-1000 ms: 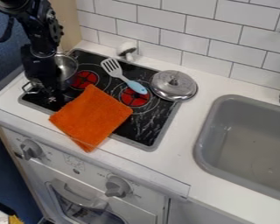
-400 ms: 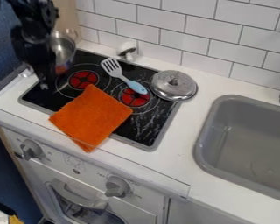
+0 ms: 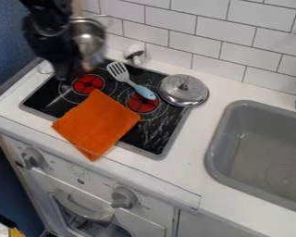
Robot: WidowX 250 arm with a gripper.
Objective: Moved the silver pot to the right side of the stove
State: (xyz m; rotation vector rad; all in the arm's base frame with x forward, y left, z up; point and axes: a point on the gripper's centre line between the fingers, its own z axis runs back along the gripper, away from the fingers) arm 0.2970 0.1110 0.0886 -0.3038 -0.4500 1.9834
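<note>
White tiles [image 3: 169, 23] run along behind the white counter [image 3: 192, 152], with a blue wall [image 3: 11, 46] off to the left of the view; over the left part of the black stove [image 3: 153, 134] hang the fingers of the black gripper [image 3: 64, 76], closed on the silver pot [image 3: 89, 38], though the exact spot where they grip is dark and blurred. That pot is raised and tilted, above and to the right of the fingertips as seen here, in front of the tiles; one of its handles shows just left of the fingers. Near the fingers, down and to the right, is a red burner [image 3: 89, 84]; farther right lies the spatula [image 3: 132, 82], slotted head toward the tiles, blue handle reaching a second red burner [image 3: 142, 103]. Below and right of the fingers, the orange cloth [image 3: 96, 124] overhangs the stove's front edge; well to their right, the metal lid [image 3: 183, 91] lies across the stove's edge, knob up; the grey sink [image 3: 213, 159] is farther right still.
</note>
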